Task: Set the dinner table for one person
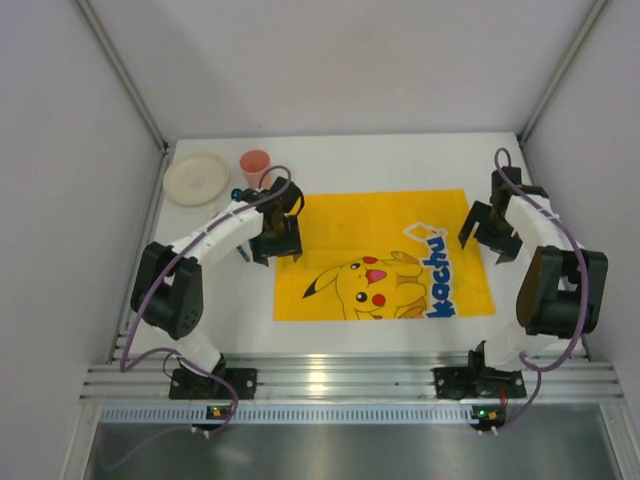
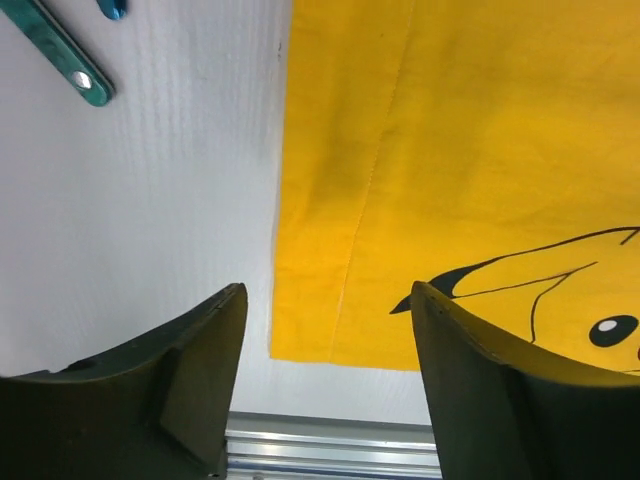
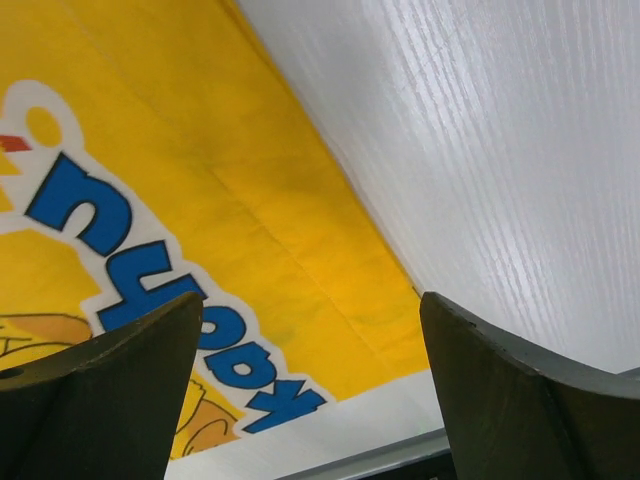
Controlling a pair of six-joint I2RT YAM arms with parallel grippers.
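Observation:
The white dinner table carries a yellow cartoon-printed mat, lying flat in the middle. A cream plate and a pink cup stand at the back left. Teal cutlery handles lie on the table left of the mat, partly hidden under the left arm in the top view. My left gripper hovers open and empty over the mat's left edge. My right gripper hovers open and empty over the mat's right edge.
An aluminium rail runs along the near edge of the table. Grey walls close in the left, right and back sides. Bare white tabletop lies right of the mat.

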